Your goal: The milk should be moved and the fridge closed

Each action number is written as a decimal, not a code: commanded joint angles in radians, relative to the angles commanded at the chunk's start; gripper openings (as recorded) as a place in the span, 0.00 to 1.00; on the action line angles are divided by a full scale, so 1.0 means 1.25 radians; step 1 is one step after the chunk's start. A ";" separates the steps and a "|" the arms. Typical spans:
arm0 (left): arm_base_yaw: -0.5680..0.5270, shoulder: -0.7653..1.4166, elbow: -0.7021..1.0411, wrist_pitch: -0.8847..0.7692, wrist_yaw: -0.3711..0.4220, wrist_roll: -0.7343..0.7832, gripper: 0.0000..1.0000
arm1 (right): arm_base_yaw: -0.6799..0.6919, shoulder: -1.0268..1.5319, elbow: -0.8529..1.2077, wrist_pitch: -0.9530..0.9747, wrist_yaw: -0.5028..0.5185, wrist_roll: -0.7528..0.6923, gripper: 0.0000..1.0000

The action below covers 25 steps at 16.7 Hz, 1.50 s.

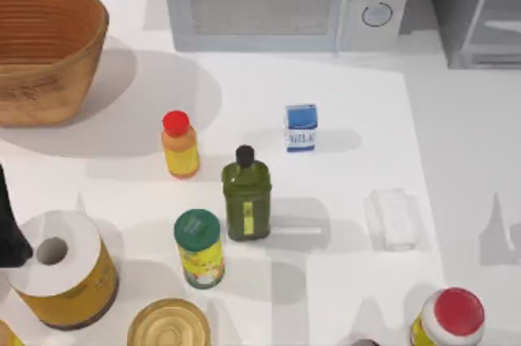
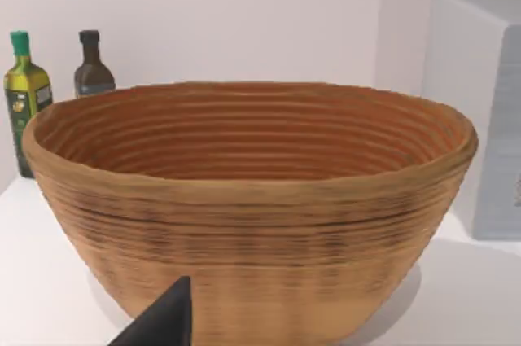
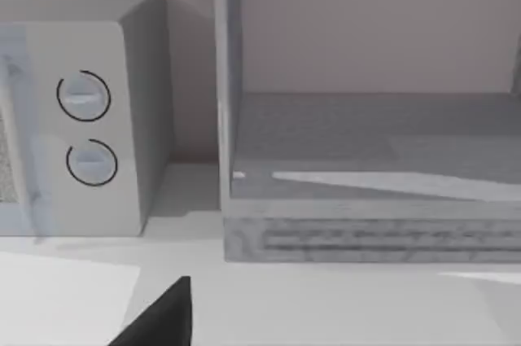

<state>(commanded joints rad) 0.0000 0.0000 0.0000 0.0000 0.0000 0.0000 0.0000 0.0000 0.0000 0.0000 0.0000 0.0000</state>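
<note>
White tabletop (image 1: 456, 142), pale wall behind. Milk (image 1: 300, 127) upright near the middle, in front of the white microwave (image 1: 285, 0), well apart from the grey fridge (image 1: 476, 8) at the far right corner; fridge interior seen open from the right wrist. Small stiff carton, flat faces, probably light and easily crushed or tipped; best pinched across the narrow sides, mid-height. Nearby: glossy green bottle (image 1: 247, 195), red-capped bottle (image 1: 179, 144), green-lidded can (image 1: 199, 248), clear plastic box (image 1: 395, 217), ribbed woven basket (image 1: 45, 49). Both arms parked low; jaws impossible to judge, open or closed.
</note>
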 joint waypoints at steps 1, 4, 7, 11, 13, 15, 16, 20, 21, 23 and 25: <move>0.000 0.000 0.000 0.000 0.000 0.000 1.00 | 0.000 0.000 0.000 0.000 0.000 0.000 1.00; 0.000 0.000 0.000 0.000 0.000 0.000 1.00 | 0.026 0.025 0.000 0.026 0.025 0.002 1.00; 0.000 0.000 0.000 0.000 0.000 0.000 1.00 | 0.122 0.116 -0.001 0.108 0.118 0.003 1.00; 0.000 0.000 0.000 0.000 0.000 0.000 1.00 | 0.321 0.292 -0.002 0.257 0.330 0.002 1.00; 0.000 0.000 0.000 0.000 0.000 0.000 1.00 | 0.415 0.360 -0.001 0.314 0.439 0.004 1.00; 0.000 0.000 0.000 0.000 0.000 0.000 1.00 | 0.495 0.423 0.001 0.381 0.525 0.006 1.00; 0.000 0.000 0.000 0.000 0.000 0.000 1.00 | 0.537 0.459 0.002 0.420 0.567 0.007 1.00; 0.000 0.000 0.000 0.000 0.000 0.000 1.00 | 0.697 0.577 0.014 0.543 0.709 0.012 1.00; 0.000 0.000 0.000 0.000 0.000 0.000 1.00 | 0.719 0.597 0.017 0.565 0.727 0.014 1.00; 0.000 0.000 0.000 0.000 0.000 0.000 1.00 | 0.739 0.614 0.019 0.584 0.743 0.014 1.00; 0.000 0.000 0.000 0.000 0.000 0.000 1.00 | 0.739 0.614 0.019 0.584 0.743 0.014 1.00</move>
<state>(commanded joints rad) 0.0000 0.0000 0.0000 0.0000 0.0000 0.0000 0.9238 0.7681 0.0241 0.7297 0.9282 0.0181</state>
